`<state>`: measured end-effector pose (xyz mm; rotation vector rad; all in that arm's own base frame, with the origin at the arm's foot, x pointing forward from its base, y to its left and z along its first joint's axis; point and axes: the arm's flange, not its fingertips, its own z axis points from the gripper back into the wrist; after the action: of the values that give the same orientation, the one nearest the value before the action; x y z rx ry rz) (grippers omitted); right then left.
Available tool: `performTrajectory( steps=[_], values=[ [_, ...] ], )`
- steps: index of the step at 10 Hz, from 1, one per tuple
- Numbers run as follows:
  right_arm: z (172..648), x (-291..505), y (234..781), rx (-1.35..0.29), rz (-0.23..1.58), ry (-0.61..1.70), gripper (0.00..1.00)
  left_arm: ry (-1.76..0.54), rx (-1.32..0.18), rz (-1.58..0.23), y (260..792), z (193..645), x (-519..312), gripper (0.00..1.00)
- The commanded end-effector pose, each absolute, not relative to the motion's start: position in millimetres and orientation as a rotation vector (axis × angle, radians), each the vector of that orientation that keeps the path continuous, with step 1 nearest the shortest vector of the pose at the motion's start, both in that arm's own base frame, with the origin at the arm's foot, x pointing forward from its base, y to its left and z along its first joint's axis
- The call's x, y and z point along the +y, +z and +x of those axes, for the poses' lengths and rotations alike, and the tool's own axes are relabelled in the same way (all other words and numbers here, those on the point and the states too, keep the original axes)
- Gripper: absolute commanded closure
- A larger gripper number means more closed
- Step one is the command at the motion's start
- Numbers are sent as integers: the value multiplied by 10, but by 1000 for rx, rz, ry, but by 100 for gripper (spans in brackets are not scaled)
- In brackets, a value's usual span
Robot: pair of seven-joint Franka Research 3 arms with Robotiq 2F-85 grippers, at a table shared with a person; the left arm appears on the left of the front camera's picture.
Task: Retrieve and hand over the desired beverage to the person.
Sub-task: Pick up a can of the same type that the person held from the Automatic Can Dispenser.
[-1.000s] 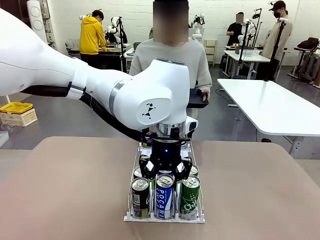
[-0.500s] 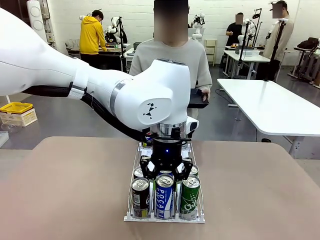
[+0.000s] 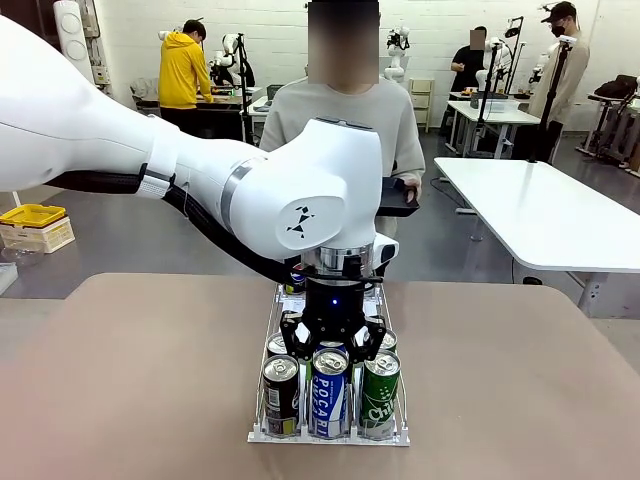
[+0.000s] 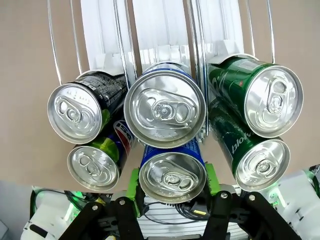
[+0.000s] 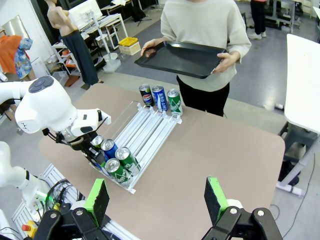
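Note:
My left gripper (image 3: 331, 343) points straight down over the near end of a wire can rack (image 3: 258, 405). In the left wrist view its green pads (image 4: 132, 181) press both sides of the blue Pocari can in the front row, so the left gripper (image 4: 172, 181) is shut on it. Behind it stands another blue can, between a black can (image 3: 281, 395) and a green can (image 3: 380, 392). The person (image 5: 205, 20) stands at the far side holding a black tray (image 5: 185, 57). My right gripper (image 5: 157, 197) hangs open high above the table.
Three more cans (image 5: 160, 97) stand at the rack's far end, near the person. The white rack lanes (image 5: 150, 127) between the two groups are bare. Brown tabletop (image 3: 520, 370) lies free on both sides. A white table (image 3: 540, 210) stands at the right behind.
The left gripper's fingers have drawn in a little around the blue can. The arm has hardly moved.

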<state>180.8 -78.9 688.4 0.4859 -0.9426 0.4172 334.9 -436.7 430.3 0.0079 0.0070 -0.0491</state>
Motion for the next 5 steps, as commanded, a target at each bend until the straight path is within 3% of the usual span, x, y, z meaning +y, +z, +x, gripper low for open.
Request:
performTrajectory(
  steps=[1, 5],
  values=[
    [1819, -774, 6868, -940, 498, 427, 0, -97, 14, 69, 4346, 3292, -4409, 100],
    [1819, -774, 6868, -940, 498, 427, 0, -137, -96, -7, 5301, 3102, -4276, 100]
  ],
)
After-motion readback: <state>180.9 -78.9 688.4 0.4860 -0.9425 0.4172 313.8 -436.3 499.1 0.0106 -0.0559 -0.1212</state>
